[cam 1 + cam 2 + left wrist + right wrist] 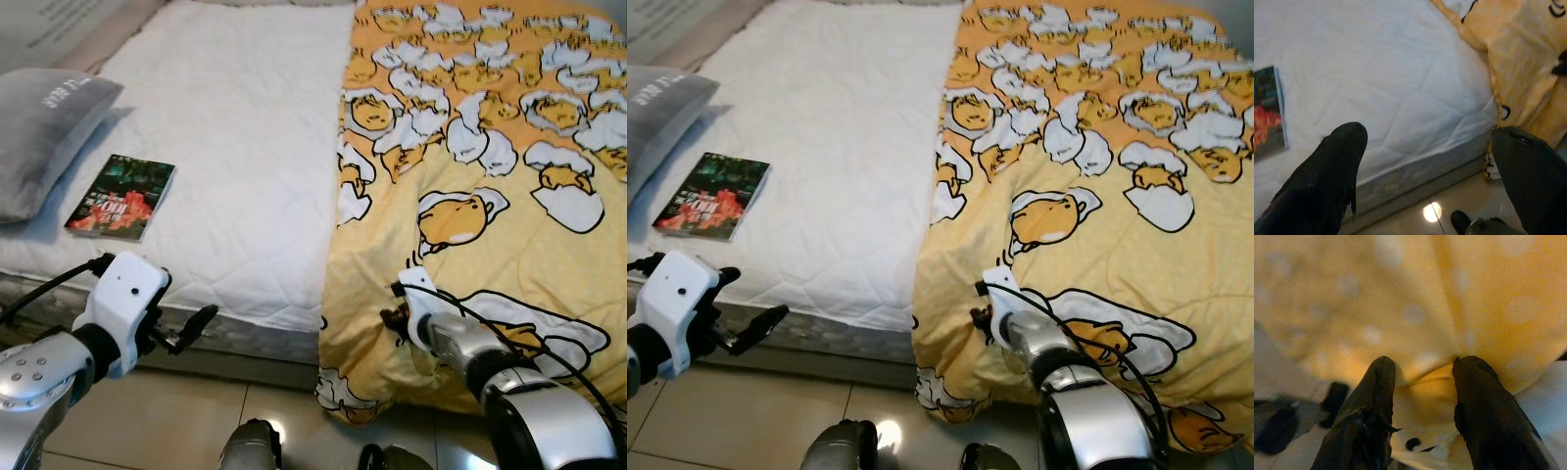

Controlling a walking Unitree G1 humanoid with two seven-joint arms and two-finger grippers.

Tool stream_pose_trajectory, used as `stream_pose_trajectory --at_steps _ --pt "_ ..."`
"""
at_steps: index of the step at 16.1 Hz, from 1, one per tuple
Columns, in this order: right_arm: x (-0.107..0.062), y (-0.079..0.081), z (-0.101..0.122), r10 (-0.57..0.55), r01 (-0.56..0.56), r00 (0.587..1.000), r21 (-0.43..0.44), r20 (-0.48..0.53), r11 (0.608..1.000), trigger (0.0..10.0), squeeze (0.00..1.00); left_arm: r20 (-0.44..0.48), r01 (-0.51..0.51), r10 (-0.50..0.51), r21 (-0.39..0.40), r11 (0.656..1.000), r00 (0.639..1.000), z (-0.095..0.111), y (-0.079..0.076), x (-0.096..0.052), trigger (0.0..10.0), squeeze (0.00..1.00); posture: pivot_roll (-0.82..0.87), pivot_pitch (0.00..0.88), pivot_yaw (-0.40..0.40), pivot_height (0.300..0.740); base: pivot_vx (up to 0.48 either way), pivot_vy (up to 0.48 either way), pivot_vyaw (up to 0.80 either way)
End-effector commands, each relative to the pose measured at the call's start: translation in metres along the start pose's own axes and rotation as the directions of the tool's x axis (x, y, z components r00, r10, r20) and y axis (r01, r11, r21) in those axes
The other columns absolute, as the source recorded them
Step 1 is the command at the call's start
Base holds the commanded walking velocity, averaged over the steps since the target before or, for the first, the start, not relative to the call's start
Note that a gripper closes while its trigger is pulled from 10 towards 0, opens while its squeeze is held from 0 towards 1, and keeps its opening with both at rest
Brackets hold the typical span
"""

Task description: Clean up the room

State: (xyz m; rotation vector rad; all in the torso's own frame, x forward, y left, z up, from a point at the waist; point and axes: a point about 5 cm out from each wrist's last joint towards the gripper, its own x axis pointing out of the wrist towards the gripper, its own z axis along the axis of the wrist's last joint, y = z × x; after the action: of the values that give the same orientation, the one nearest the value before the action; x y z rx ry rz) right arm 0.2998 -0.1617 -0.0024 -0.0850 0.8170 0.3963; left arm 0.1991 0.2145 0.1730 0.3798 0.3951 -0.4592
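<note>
At the bed's foot edge, my right gripper (1422,382) is open at a fold of the yellow blanket (490,166); left gripper (1425,161) hovers released. Best practice: pull level across the mattress (225,127).

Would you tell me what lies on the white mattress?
A book, a grey pillow and a yellow blanket covering the mattress's right side; whatever lies beneath it is hidden.

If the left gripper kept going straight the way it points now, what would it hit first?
Probably the white mattress: the left gripper, fingers apart, aims at its near edge, with the yellow blanket off to one side and the book off to the other. Depth is unclear, so this is a judgement.
</note>
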Motion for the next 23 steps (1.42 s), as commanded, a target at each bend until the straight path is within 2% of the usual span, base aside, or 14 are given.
stream_pose_trajectory --at_steps 1,3,4,6,8,9,10,12,14,17,18,19,20,23 --pt "-0.003 -0.001 -0.010 0.076 -0.075 0.997 0.036 -0.012 0.997 10.0 0.00 -0.021 0.004 -0.004 0.006 1.000 1.000 -0.002 0.001 0.000 10.0 0.00 0.27 0.160 0.033 0.740 0.000 0.000 0.00" --pt "-0.007 -0.005 0.005 0.154 -0.159 0.985 0.051 0.077 0.986 10.0 0.00 -0.020 0.012 -0.012 0.013 1.000 1.000 -0.001 0.000 0.000 10.0 0.00 0.27 0.160 0.034 0.740 0.000 0.000 0.00" --pt "-0.012 -0.007 0.020 0.188 -0.195 0.972 0.040 0.140 0.980 10.0 0.00 -0.018 0.014 -0.014 0.014 1.000 1.000 -0.001 -0.002 0.000 10.0 0.00 0.27 0.155 0.030 0.740 0.000 0.000 0.00" --pt "-0.023 -0.006 0.043 0.283 -0.286 0.935 -0.019 0.213 0.958 10.0 0.00 -0.007 0.020 -0.020 0.008 1.000 1.000 0.001 -0.006 -0.001 10.0 0.00 0.26 0.136 0.018 0.740 0.000 0.000 0.00" --pt "-0.047 -0.002 0.062 0.417 -0.402 0.870 -0.110 0.263 0.909 10.0 0.00 0.010 0.028 -0.028 -0.001 1.000 1.000 0.003 -0.010 -0.001 10.0 0.00 0.27 0.127 0.005 0.740 0.000 0.000 0.00" --pt "-0.053 -0.004 0.069 0.419 -0.396 0.862 -0.136 0.285 0.908 10.0 0.00 0.014 0.028 -0.028 -0.003 1.000 1.000 0.004 -0.010 -0.001 10.0 0.00 0.27 0.124 0.001 0.740 0.000 0.000 0.00" --pt "-0.059 -0.020 0.083 0.320 -0.279 0.886 -0.164 0.335 0.946 10.0 0.00 0.021 0.025 -0.025 -0.006 1.000 0.999 0.004 -0.012 0.000 10.0 0.00 0.26 0.119 -0.001 0.740 0.000 0.000 0.00" --pt "-0.052 -0.036 0.087 0.144 -0.112 0.930 -0.113 0.339 0.987 10.0 0.00 0.018 0.025 -0.025 -0.008 1.000 1.000 0.003 -0.012 0.002 10.0 0.00 0.26 0.123 0.004 0.740 0.000 0.000 0.00" --pt "-0.038 -0.036 0.083 -0.005 0.024 0.951 -0.058 0.310 0.998 10.0 0.00 0.008 0.026 -0.026 -0.003 1.000 1.000 0.002 -0.011 0.002 10.0 0.00 0.26 0.135 0.018 0.740 0.000 0.000 0.00" --pt "-0.021 -0.027 0.073 -0.102 0.098 0.958 0.029 0.269 0.995 10.0 0.00 -0.014 0.028 -0.028 0.005 1.000 1.000 0.001 -0.010 0.001 10.0 0.00 0.28 0.156 0.039 0.740 0.000 0.000 0.00" --pt "-0.016 -0.024 0.061 -0.124 0.134 0.971 -0.037 0.204 0.990 10.0 0.00 -0.024 0.029 -0.029 0.011 1.000 0.999 0.000 -0.009 0.000 10.0 0.00 0.29 0.164 0.041 0.740 0.000 0.000 0.00" --pt "-0.014 -0.025 0.053 -0.141 0.151 0.975 -0.051 0.171 0.987 10.0 0.00 -0.029 0.027 -0.026 0.012 1.000 0.999 0.000 -0.008 -0.001 10.0 0.00 0.29 0.165 0.041 0.740 0.000 0.000 0.00" --pt "-0.017 -0.040 0.029 -0.241 0.247 0.967 -0.080 0.083 0.966 10.0 0.00 -0.045 0.015 -0.014 0.011 1.000 0.999 -0.003 -0.007 -0.005 10.0 0.00 0.29 0.168 0.036 0.740 0.000 0.000 0.00" --pt "-0.029 -0.064 0.005 -0.326 0.326 0.945 -0.082 0.015 0.942 10.0 0.00 -0.051 0.017 -0.017 0.007 1.000 0.999 -0.005 -0.009 -0.006 10.0 0.00 0.29 0.170 0.033 0.740 0.000 0.000 0.00"
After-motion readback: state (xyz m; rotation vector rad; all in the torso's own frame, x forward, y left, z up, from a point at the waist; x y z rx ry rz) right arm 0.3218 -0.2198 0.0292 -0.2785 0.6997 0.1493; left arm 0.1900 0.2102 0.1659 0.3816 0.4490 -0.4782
